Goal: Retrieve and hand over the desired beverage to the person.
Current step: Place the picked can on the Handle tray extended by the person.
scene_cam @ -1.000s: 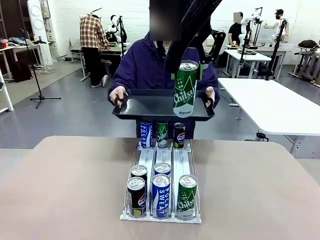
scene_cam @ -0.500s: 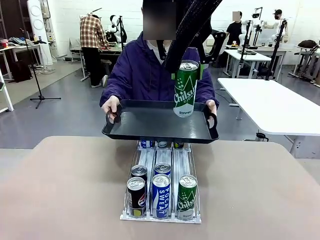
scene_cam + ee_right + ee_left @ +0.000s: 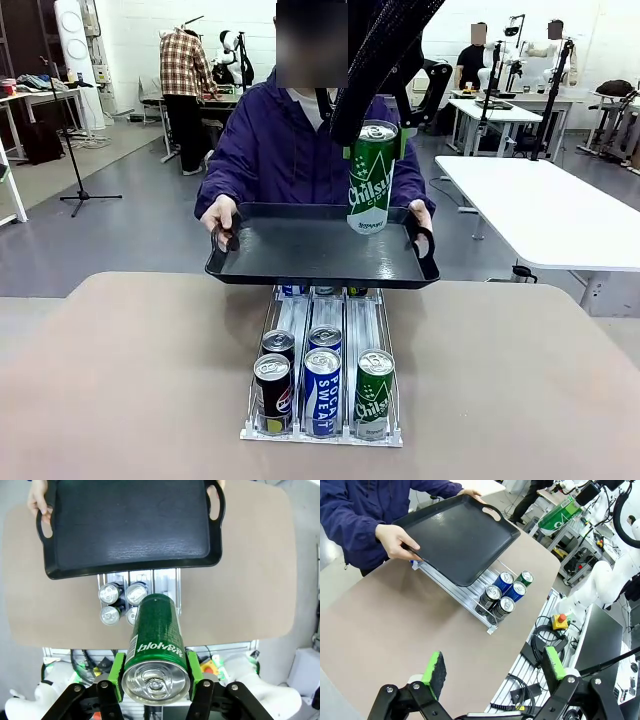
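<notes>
One green can (image 3: pixel 157 625) clamped in right gripper (image 3: pixel 156 680) near tray (image 3: pixel 130 525), left wrist view, left gripper (image 3: pixel 494 665) spread empty

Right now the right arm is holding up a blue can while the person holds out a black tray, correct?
No, the can is green, not blue; the front view shows it. The right arm holds it up while the person holds out a black tray.

Bright even light, soft shadows, wrist-view edges seemingly warped
</notes>
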Controlling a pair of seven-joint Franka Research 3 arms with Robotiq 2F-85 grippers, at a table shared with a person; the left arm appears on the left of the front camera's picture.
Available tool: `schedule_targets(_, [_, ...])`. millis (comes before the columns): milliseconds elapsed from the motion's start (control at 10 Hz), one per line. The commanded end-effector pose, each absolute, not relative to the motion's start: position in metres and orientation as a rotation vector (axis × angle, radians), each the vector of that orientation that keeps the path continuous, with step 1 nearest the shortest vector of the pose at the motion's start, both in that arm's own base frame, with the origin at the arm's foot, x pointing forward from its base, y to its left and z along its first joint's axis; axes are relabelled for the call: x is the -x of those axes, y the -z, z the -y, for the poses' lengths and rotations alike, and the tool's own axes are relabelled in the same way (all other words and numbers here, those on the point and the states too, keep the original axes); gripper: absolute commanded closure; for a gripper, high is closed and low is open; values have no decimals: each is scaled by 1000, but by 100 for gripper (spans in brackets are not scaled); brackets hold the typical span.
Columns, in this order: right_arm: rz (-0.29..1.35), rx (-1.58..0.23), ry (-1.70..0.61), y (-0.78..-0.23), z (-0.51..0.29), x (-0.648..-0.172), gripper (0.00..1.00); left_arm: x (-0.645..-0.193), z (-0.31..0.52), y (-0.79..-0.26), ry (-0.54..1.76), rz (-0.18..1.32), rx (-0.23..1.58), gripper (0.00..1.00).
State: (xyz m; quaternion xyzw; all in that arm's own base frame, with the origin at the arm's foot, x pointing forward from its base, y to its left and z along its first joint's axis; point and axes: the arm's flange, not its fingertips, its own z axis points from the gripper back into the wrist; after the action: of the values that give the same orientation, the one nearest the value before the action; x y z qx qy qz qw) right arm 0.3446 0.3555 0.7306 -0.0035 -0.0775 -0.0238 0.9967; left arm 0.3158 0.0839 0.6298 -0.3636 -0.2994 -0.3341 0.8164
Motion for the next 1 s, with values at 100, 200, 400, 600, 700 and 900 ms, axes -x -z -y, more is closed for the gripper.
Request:
schedule_targets(100, [168, 15, 62, -732, -354, -342, 100, -316, -84, -630, 725, 656, 788, 0])
schedule_targets(200, [168, 15, 62, -732, -354, -342, 100, -316, -84, -630, 725, 656, 788, 0])
schedule_targets(400, [168, 15, 62, -732, -354, -342, 100, -316, -84, -630, 725, 656, 788, 0])
schedule_targets(600, [168, 15, 62, -732, -354, -342, 100, -316, -84, -630, 725, 656, 788, 0])
schedule_targets(700, [155, 7, 48, -731, -355, -345, 42, -316, -84, -630, 725, 656, 788, 0])
schedule_targets(900, [190, -25, 70, -728, -339, -391, 42, -316, -84, -630, 725, 656, 788, 0])
